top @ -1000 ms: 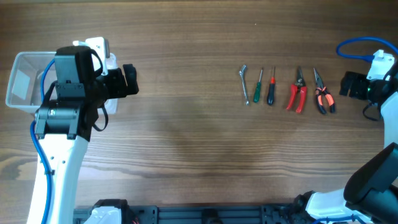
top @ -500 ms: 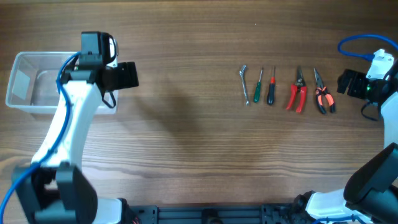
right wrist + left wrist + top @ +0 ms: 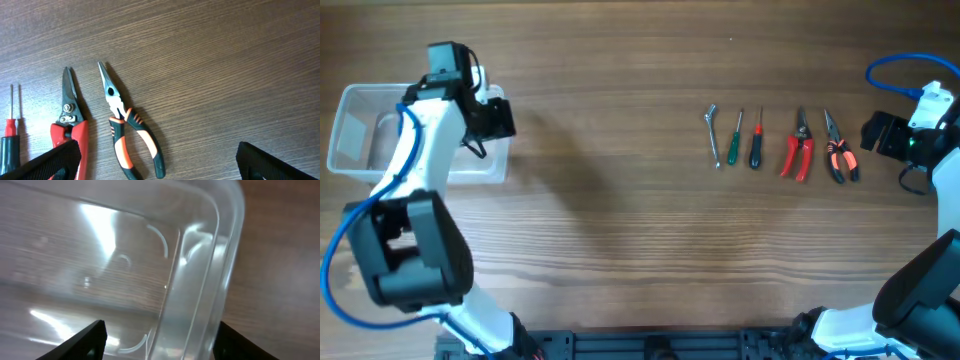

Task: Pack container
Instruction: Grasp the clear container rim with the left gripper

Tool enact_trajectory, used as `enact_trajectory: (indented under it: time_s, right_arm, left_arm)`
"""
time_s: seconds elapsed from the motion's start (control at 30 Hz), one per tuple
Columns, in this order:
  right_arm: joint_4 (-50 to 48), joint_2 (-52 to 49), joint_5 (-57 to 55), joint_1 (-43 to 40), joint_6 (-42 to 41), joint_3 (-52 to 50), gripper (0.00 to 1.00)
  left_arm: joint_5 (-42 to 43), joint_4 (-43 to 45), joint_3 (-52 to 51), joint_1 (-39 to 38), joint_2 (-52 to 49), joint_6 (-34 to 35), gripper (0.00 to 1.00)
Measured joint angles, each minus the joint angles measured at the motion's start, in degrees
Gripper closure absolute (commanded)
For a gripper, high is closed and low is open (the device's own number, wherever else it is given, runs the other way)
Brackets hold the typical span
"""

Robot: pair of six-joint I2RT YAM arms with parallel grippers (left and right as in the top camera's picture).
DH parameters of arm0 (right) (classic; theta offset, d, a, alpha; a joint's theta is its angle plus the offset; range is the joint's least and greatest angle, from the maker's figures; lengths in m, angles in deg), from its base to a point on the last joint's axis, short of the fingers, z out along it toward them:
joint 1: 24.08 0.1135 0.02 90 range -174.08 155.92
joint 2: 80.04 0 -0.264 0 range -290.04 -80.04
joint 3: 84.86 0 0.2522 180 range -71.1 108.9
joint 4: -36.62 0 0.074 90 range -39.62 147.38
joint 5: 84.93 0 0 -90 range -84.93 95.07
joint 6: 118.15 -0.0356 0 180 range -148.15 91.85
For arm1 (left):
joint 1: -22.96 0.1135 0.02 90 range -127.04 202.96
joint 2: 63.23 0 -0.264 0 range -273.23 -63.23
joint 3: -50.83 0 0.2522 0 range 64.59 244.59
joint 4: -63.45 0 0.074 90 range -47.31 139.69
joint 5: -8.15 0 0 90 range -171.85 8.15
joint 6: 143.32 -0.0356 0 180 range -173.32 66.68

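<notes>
The clear plastic container [image 3: 360,140] lies at the table's far left. My left gripper [image 3: 498,118] is open and hangs over its right end; in the left wrist view the container's right wall and rim [image 3: 200,280] run between the open fingers [image 3: 160,345]. My right gripper [image 3: 876,135] is open at the far right, just right of the tools. In the right wrist view its fingers [image 3: 162,162] straddle the handles of the orange pliers [image 3: 132,132], well above them.
A row of tools lies right of centre: a small metal wrench [image 3: 714,135], a green screwdriver [image 3: 734,138], a red-and-black screwdriver [image 3: 757,138], red snips [image 3: 797,146] and orange pliers [image 3: 839,148]. Bare wood lies between the container and the tools.
My left arm has swung and its gripper has drawn back left, from beside the container to over its right end. The right arm and the tools have barely moved.
</notes>
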Motion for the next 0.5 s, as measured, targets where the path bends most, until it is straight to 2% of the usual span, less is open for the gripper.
enact_trajectory:
  time_s: [0.1,0.2,0.27,0.33,0.5]
  right_arm:
    - [0.15,0.0,0.11,0.0,-0.04,0.0,0.0]
    - [0.48,0.0,0.11,0.0,-0.04,0.0,0.0]
    - [0.63,0.0,0.11,0.0,-0.04,0.0,0.0]
    - [0.63,0.0,0.11,0.0,-0.07,0.0,0.0]
    - [0.83,0.0,0.11,0.0,-0.07,0.0,0.0]
  left_arm:
    - [-0.22,0.15,0.0,-1.46,-2.95,-1.31,0.37]
    - [-0.76,0.57,0.0,-2.67,-3.52,-1.86,0.55]
    - [-1.03,0.87,0.0,-2.97,-3.52,-2.23,0.78]
    - [-1.22,0.79,0.0,-2.97,-3.52,-2.38,0.96]
    - [-3.23,-0.74,0.07,-3.61,-3.52,-3.56,0.96]
